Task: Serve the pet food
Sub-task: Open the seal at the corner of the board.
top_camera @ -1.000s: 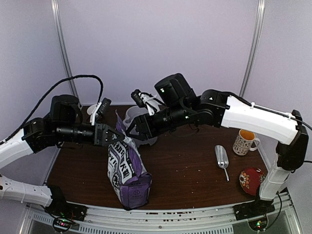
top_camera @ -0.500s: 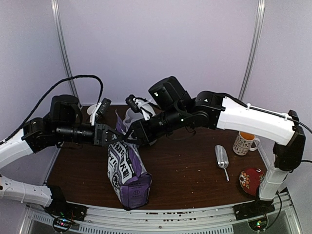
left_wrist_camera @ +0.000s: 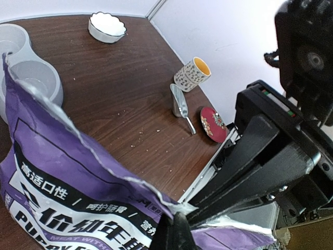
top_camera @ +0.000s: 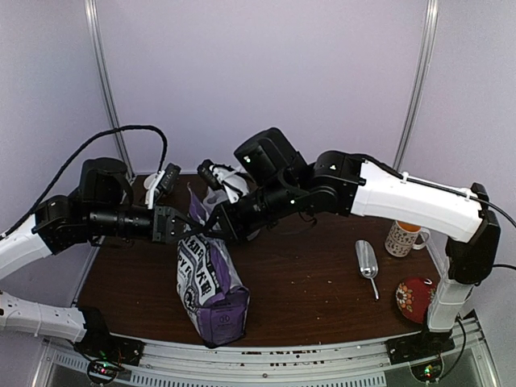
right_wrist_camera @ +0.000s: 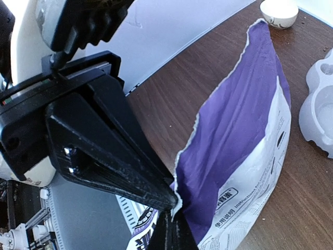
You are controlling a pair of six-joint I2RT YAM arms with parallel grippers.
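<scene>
The purple "PUPPY FOOD" bag (top_camera: 211, 282) stands upright near the table's front left. The pet food itself is hidden inside it. My left gripper (top_camera: 187, 228) is shut on the torn top edge of the bag (left_wrist_camera: 62, 192) from the left; its fingertips (left_wrist_camera: 174, 232) pinch the rim. My right gripper (top_camera: 211, 229) reaches in from the right and is shut on the same top edge, tip to tip with the left one. In the right wrist view its gripper (right_wrist_camera: 171, 229) clamps the bag's (right_wrist_camera: 244, 125) rim right below the left gripper's black fingers (right_wrist_camera: 114, 156).
The grey double bowl (top_camera: 219, 193) stands just behind the bag, and a small white bowl (top_camera: 153, 182) sits at the back left. On the right are a metal scoop (top_camera: 367, 262), a patterned mug (top_camera: 403, 236) and a red plate (top_camera: 417, 297). Crumbs dot the wood.
The right arm has moved left to the bag's top edge and its gripper has gone from open to shut on the rim. The left gripper has kept its hold, barely moving.
</scene>
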